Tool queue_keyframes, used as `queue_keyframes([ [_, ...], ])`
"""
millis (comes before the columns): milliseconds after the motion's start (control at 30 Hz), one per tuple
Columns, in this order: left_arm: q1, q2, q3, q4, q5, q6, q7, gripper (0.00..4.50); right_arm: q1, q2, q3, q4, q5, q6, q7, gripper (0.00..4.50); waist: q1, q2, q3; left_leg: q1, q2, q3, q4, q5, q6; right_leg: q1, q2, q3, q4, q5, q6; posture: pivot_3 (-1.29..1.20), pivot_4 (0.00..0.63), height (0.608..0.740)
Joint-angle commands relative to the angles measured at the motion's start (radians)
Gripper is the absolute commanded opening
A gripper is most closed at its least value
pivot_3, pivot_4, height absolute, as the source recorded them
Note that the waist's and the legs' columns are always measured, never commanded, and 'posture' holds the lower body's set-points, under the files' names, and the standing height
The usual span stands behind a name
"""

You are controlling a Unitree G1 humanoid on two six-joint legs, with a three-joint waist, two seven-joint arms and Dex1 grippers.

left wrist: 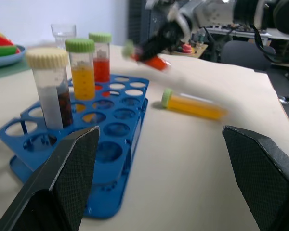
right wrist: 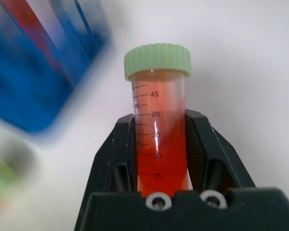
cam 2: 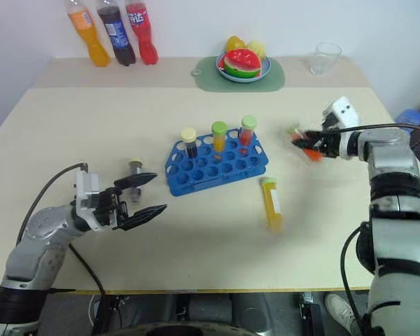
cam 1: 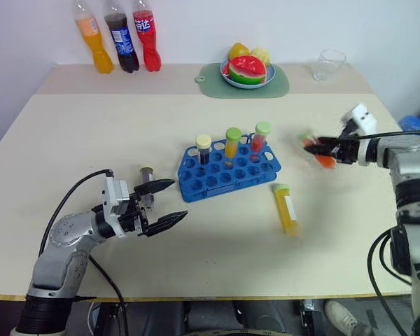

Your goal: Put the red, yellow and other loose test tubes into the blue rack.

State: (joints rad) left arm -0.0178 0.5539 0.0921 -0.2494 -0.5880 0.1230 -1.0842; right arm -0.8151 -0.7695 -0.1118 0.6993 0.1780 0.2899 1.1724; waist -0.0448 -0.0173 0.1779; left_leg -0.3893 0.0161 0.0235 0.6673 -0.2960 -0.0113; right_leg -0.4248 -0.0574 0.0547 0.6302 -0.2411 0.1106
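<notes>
The right gripper is pinching a red tube between its two fingers, which are pressing against the tube's sides. The tube is lying along the fingers, with its green cap sticking out past the fingertips and its lower end sitting back toward the wrist. In the head views the gripper is hanging above the table, off to the right of the blue rack and apart from it. The red tube's long axis is lying close to level there, with the cap pointing left toward the rack.

A yellow tube is lying flat on the table, just right of the rack's near right corner and not touching it. Its long axis is running away from the robot, with the green cap at the far end near the rack and the bottom pointing toward the near edge.

The left gripper is hovering low over the table to the left of the rack, its fingers spread wide and holding nothing. A small tube is lying flat on the table, partly beneath its upper finger.

Three tubes are standing upright in the rack's far row: dark brown, yellow and red.
</notes>
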Motion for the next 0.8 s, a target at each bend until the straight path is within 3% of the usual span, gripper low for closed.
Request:
queue_keyframes([
  [33,-0.019,0.003,0.008,0.01,0.003,-0.018,-0.01,4.22,0.154,0.082,-0.156,-0.345,0.193,0.001,-0.06,1.15,0.004,-0.001,0.0,0.0,0.0,-0.001,0.0,0.0,0.0,0.0,0.001,0.0,0.0,0.0,0.0,0.0,0.15,0.74],
  [200,-0.06,0.002,0.001,0.049,0.0,-0.016,-0.03,4.22,0.343,0.293,-0.191,-0.634,0.267,-0.076,-0.234,1.15,0.004,0.0,-0.001,0.0,0.0,-0.001,0.001,0.0,0.0,0.0,0.001,0.0,0.001,0.0,0.0,0.0,0.15,0.74],
  [333,-0.09,0.001,0.0,0.078,0.001,-0.014,-0.046,4.22,0.392,0.421,-0.152,-0.629,0.2,-0.241,-0.345,1.15,0.003,0.0,-0.001,0.0,0.0,-0.001,0.001,0.0,0.0,0.0,0.0,0.0,0.001,0.0,0.0,0.0,0.15,0.74],
  [500,-0.116,0.001,0.001,0.103,0.001,-0.013,-0.058,4.22,0.386,0.514,-0.1,-0.541,0.136,-0.411,-0.426,1.15,0.003,0.0,-0.001,0.0,0.0,-0.001,0.001,0.0,0.0,0.0,0.0,0.0,0.001,0.0,0.0,0.0,0.15,0.74],
  [800,-0.106,0.002,0.004,0.087,0.006,-0.019,-0.061,4.22,0.448,0.552,-0.051,-0.509,0.126,-0.488,-0.471,1.15,0.003,0.0,-0.001,0.0,0.0,-0.001,0.001,0.0,0.0,0.0,0.0,0.0,0.001,0.0,0.0,0.0,0.15,0.74],
])
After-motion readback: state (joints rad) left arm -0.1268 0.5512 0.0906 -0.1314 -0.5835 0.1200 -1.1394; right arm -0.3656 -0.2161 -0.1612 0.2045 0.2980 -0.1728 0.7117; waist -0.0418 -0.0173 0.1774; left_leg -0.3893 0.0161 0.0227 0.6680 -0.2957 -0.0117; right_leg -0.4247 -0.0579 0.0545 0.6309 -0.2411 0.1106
